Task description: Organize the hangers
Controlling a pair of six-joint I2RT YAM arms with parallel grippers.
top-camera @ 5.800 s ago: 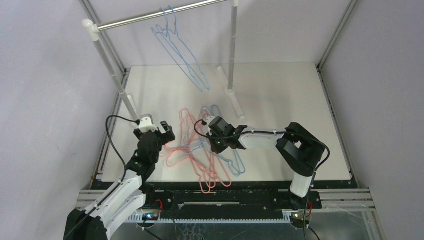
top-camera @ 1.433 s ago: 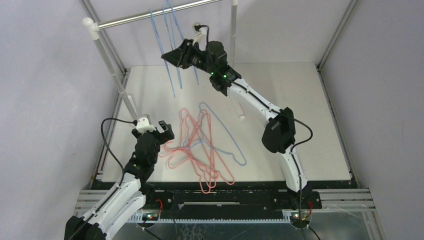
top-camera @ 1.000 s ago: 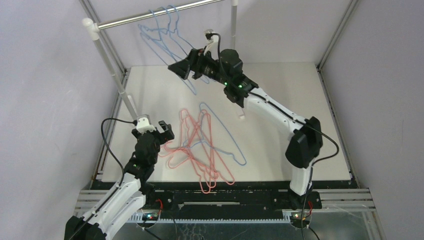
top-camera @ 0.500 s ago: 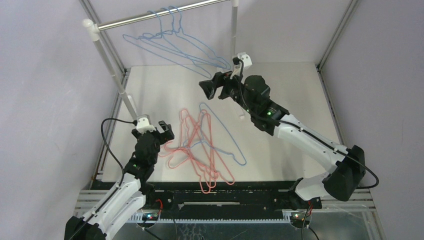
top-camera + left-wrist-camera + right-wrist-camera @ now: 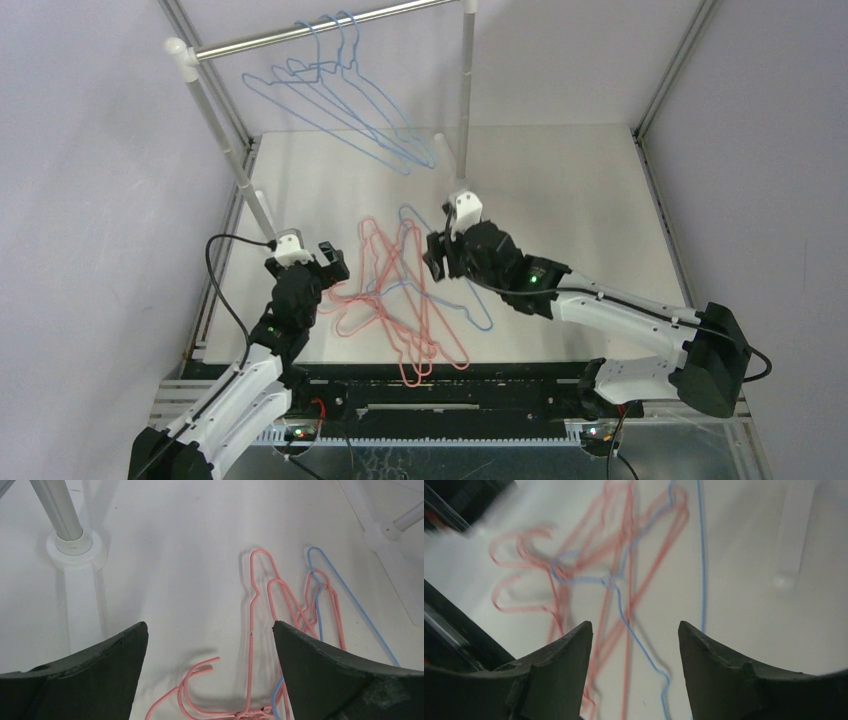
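Overhead: a few light blue hangers point(image 5: 345, 95) are hanging by their hooks from the silver rail point(image 5: 300, 32) at the back, tilting down to the right toward the right white post point(image 5: 465, 100). This is the only view taking in the rail. The remaining hangers are lying in a tangled heap on the white worktop point(image 5: 560, 190) between the two arms: pink-red hangers point(image 5: 400, 310) are crossing one another, with a blue hanger point(image 5: 462, 290) threading through them on the right. The right arm point(image 5: 600, 300) is reaching in raised from the right, its tip sitting over the far right part of the heap. The left arm point(image 5: 285, 310) is sitting at the heap's left edge. Left wrist view: the left fingers point(image 5: 95, 675) are standing spread wide with nothing between them, looking down on pink-red hook ends point(image 5: 252, 595), a blue loop point(image 5: 320, 555) and the near post's round foot point(image 5: 75, 547), detail the overhead is not giving. Right wrist view: motion-blurred. The right fingers point(image 5: 549, 675) are standing apart, pinching nothing, hovering above crossed pink-red wires point(image 5: 629, 570) and one long blue wire point(image 5: 701, 555). They are not touching the wires.
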